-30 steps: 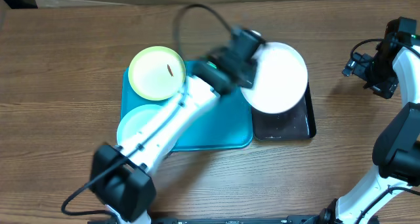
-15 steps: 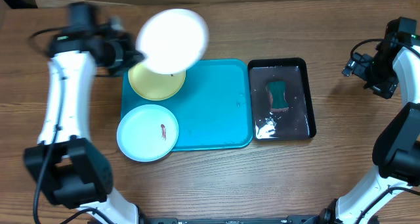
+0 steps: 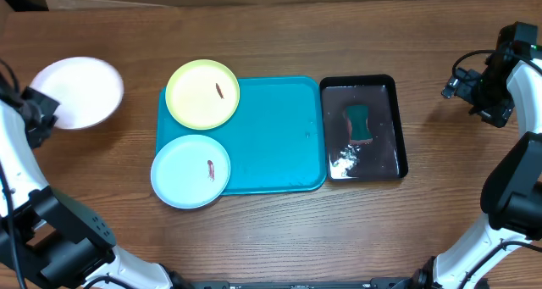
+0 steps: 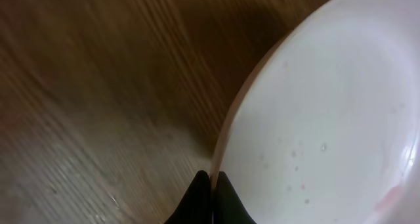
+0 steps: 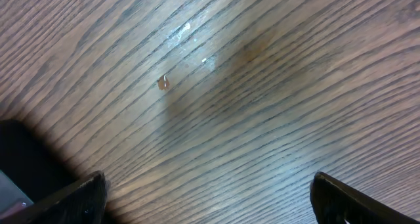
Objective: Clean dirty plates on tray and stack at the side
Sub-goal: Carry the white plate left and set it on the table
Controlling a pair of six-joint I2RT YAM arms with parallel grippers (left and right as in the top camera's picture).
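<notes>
White plate (image 3: 78, 91), pinched at its rim in my left claw (image 4: 211, 184), hangs at nine o'clock off the tray (image 3: 279, 145), presumably for stacking aside; right claw (image 5: 210, 198) gapes wide.

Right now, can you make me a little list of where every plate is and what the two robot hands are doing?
white plate: off the tray, at the far left of the table, held by its rim
yellow plate: on the turquoise tray, back left corner, reddish smear
light blue plate: on the tray's front left corner, hanging over the edge, reddish smear
left gripper: shut on the white plate
right gripper: open, empty, over bare table at the far right
black tray: beside the turquoise tray, wet, green sponge inside
</notes>
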